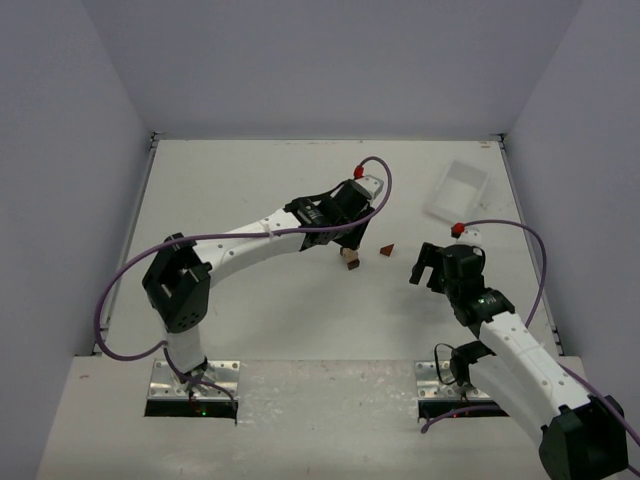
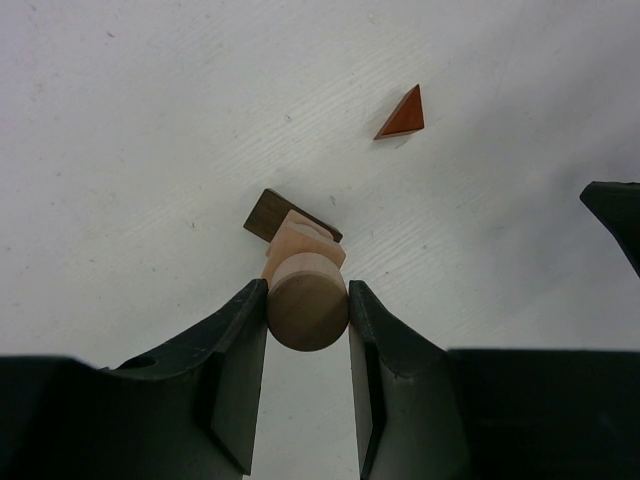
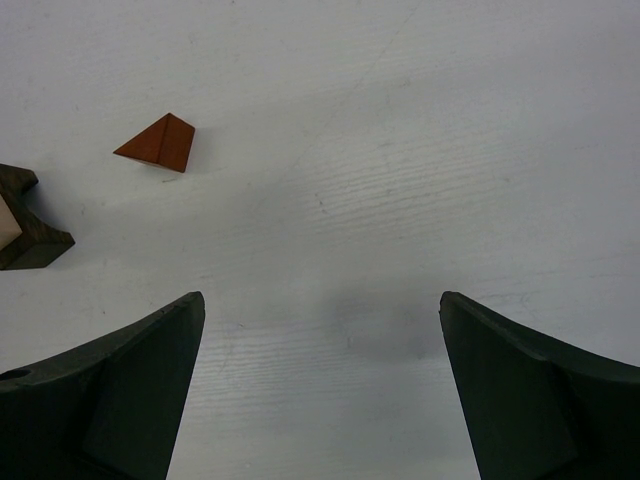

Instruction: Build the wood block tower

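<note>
Clenched on a brown wooden cylinder point(image 2: 307, 318), the left pincer point(image 2: 307, 292) grips it by its round sides, one flat end facing the wrist camera. Just beyond the cylinder a tan block point(image 2: 312, 238) sits on a dark block point(image 2: 268, 213), both on the white tabletop point(image 2: 150, 120). Whether the cylinder touches the tan block cannot be told. A reddish-brown wedge point(image 2: 404, 116) lies alone on the tabletop, near this stack point(image 1: 349, 261) on the side toward the right arm. The right pincer point(image 3: 320, 305) hangs released, jaws wide, above the tabletop near the wedge. From overhead, the stack lies mid-table under the left pincer, and a clear tray point(image 1: 457, 190) sits well apart at the far right.
</note>
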`<state>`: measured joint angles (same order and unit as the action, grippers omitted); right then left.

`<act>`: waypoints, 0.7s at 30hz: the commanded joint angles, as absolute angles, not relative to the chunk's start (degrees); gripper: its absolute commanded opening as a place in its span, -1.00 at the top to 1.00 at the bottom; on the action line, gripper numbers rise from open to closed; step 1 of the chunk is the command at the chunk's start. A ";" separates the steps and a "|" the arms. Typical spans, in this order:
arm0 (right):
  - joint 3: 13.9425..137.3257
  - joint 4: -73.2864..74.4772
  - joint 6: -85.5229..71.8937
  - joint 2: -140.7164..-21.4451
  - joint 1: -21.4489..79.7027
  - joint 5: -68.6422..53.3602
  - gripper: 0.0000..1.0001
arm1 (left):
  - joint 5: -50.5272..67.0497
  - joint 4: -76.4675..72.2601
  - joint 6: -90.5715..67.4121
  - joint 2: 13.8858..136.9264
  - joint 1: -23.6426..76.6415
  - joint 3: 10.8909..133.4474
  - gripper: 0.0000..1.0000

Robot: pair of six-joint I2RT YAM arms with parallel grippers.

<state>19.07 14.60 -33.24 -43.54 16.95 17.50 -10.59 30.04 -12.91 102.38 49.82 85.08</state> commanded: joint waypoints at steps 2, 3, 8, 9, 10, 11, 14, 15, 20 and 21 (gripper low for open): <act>19.07 13.89 -33.49 -42.93 16.70 18.19 -0.97 | -11.60 29.13 -12.87 102.65 50.19 87.58 0.87; 19.04 13.92 -33.49 -42.98 16.66 18.19 -0.97 | -11.60 29.18 -12.92 102.69 50.19 87.59 0.87; 19.07 14.05 -33.40 -42.79 16.70 17.95 -0.97 | -12.30 29.11 -12.91 103.04 50.19 87.73 0.80; 19.07 13.98 -33.39 -42.72 16.69 18.02 -0.97 | -12.30 29.18 -12.84 103.19 50.19 87.81 0.80; 19.07 13.97 -33.23 -42.71 16.61 18.02 -0.97 | -12.22 29.18 -12.92 103.27 50.19 87.89 0.80; 19.07 14.06 -33.31 -42.80 16.69 17.93 -0.97 | -12.05 29.10 -12.92 103.35 50.19 87.97 0.80; 19.21 14.06 -33.22 -43.16 16.66 17.88 -0.97 | -11.90 29.13 -12.92 103.53 50.19 88.07 0.80; 19.25 14.06 -33.22 -43.28 16.66 17.84 -0.97 | -11.78 29.09 -12.89 103.54 50.19 88.10 0.80; 19.25 13.97 -33.13 -43.24 16.62 17.68 -0.97 | -12.12 29.09 -12.84 103.36 50.19 88.15 0.80; 19.25 14.05 -33.13 -43.17 16.61 17.74 -0.97 | -12.06 29.09 -12.83 103.43 50.19 88.15 0.79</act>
<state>19.07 14.70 -33.19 -43.53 16.95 17.39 -11.40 30.05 -12.91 103.42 49.82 85.46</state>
